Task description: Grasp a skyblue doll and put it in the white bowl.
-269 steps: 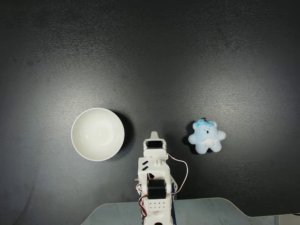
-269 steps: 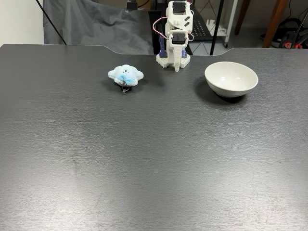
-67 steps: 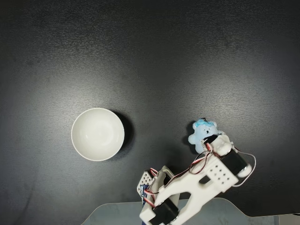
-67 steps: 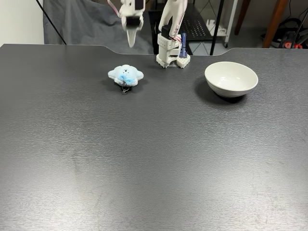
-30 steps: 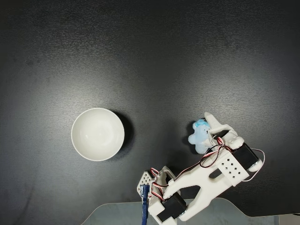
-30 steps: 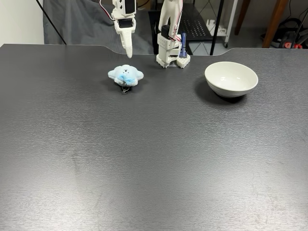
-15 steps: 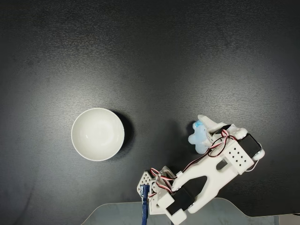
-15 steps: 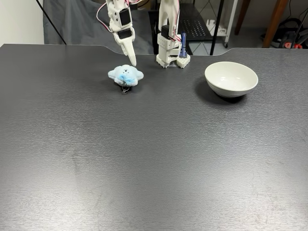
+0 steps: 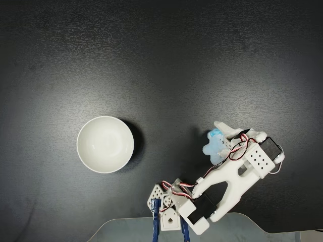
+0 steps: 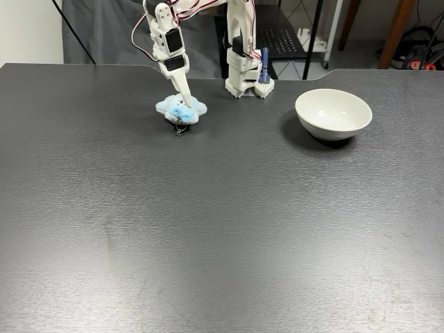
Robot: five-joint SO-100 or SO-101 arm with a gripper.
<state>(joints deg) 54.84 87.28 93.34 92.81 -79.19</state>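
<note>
Gripper (image 10: 186,104) was parked right on the skyblue doll (image 10: 182,109), jaw state couldn't be told.
A missed pinch could've nudged it sideways, away from the white bowl (image 10: 334,114).

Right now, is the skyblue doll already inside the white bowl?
No. In a fixed view the skyblue doll lies on the dark table, well left of the white bowl, which holds nothing.

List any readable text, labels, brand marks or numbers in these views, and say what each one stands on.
None: no words, numbers or logos can be read in either fixed view.
The white bowl is plain and unmarked.
The skyblue doll carries no visible tag or print.
The arm and its pincer show no readable markings.
</note>
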